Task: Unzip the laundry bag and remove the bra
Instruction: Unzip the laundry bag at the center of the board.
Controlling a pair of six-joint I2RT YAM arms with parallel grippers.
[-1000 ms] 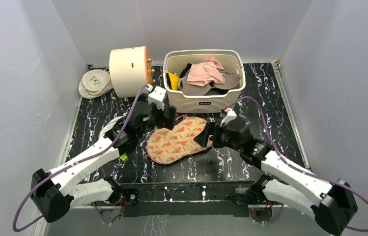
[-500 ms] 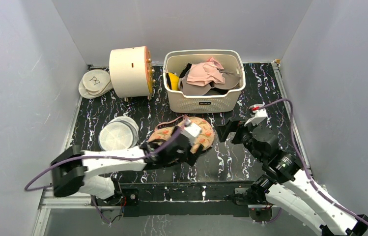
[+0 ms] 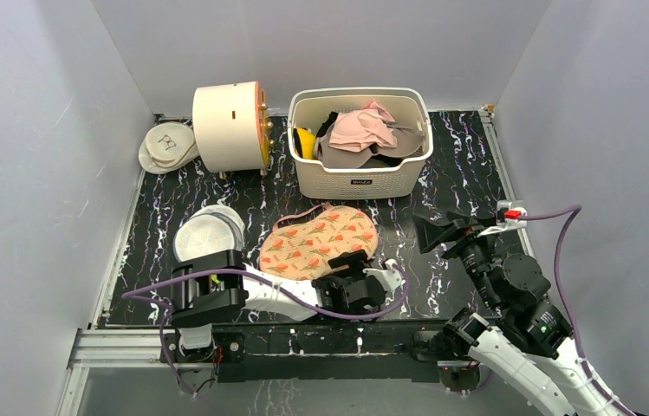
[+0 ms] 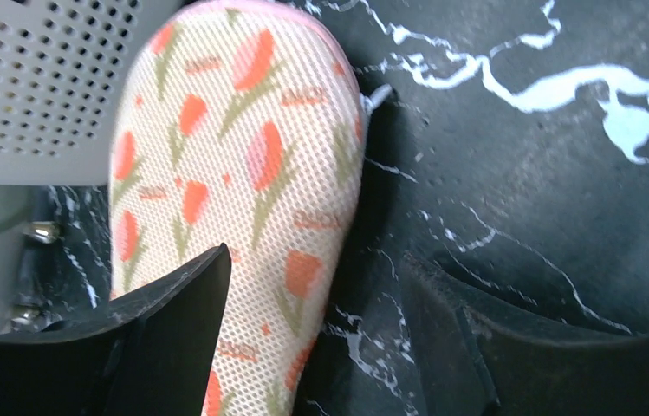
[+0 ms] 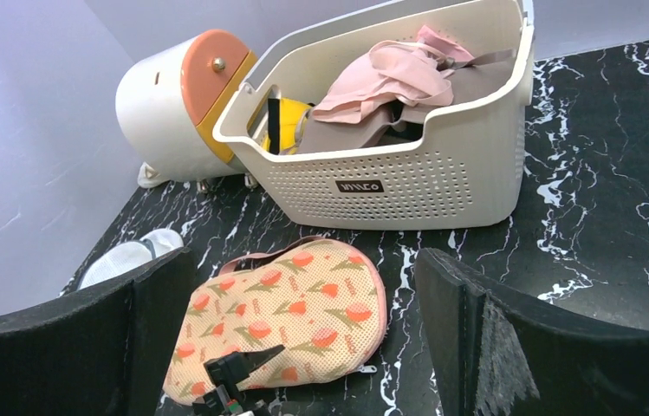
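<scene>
Cream mesh with orange flowers and a pink edge: that is the laundry bag [image 3: 319,241]. It lies flat on the black marbled surface [image 3: 442,173], just in front of the white basket [image 3: 361,184] full of clothes. The bag looks shut all the way round, so I think the zip is not open yet and the bra is hidden inside. It lies flat and out in the open, which should make its edge easy to reach. The left gripper [image 3: 348,270] is down low at the near side of the bag, its two fingers wide apart with nothing in them. In the left wrist view the bag's edge runs between those fingers, and a small grey tab [image 4: 379,94], maybe the zip pull, sticks out farther along that edge. The right gripper [image 3: 444,230] is up off the surface, to the right of the bag and apart from it. It is wide open and empty too, and it faces the bag.
</scene>
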